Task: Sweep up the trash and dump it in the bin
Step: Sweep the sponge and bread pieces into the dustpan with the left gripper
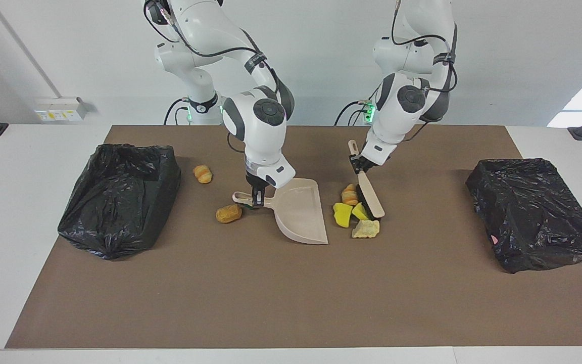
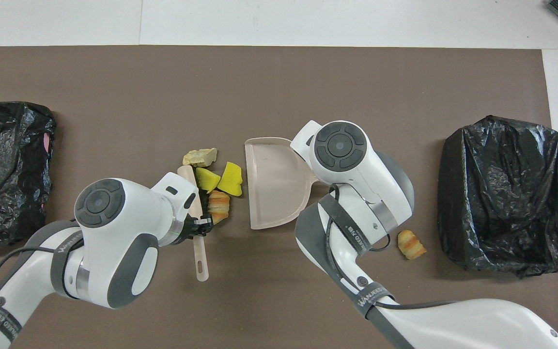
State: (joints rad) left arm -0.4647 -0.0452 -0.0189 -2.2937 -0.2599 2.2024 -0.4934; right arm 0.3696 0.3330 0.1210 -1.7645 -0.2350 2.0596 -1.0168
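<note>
First, what do we find nearest the robots? (Trainee)

One golden trash piece (image 1: 202,174) lies alone near the bin (image 1: 119,197) at the right arm's end. A second trash piece (image 1: 229,214) sits just beside the dustpan's handle. We judge that both are left for a later pass. (Instructor)

Why are the tools held so? (Trainee)

The left gripper (image 1: 359,166) is clenched on the handle of the brush (image 1: 371,199). The bristles are down against the trash cluster (image 1: 354,212), so a stroke would drive it toward the right arm's end. The right gripper (image 1: 256,199) is clamped on the handle of the dustpan (image 1: 301,215). The pan's open mouth is turned to the cluster and just beside it, ready to catch it. A pale bread piece lies farthest out on the surface (image 1: 271,303). The second bin (image 1: 533,212) stands well apart at the left arm's end. (Instructor)

Any writing? (Trainee)

We read only straps on both arms, with lettering like "WANJEED". We find no legible label on tools or bins. (Instructor)
</note>
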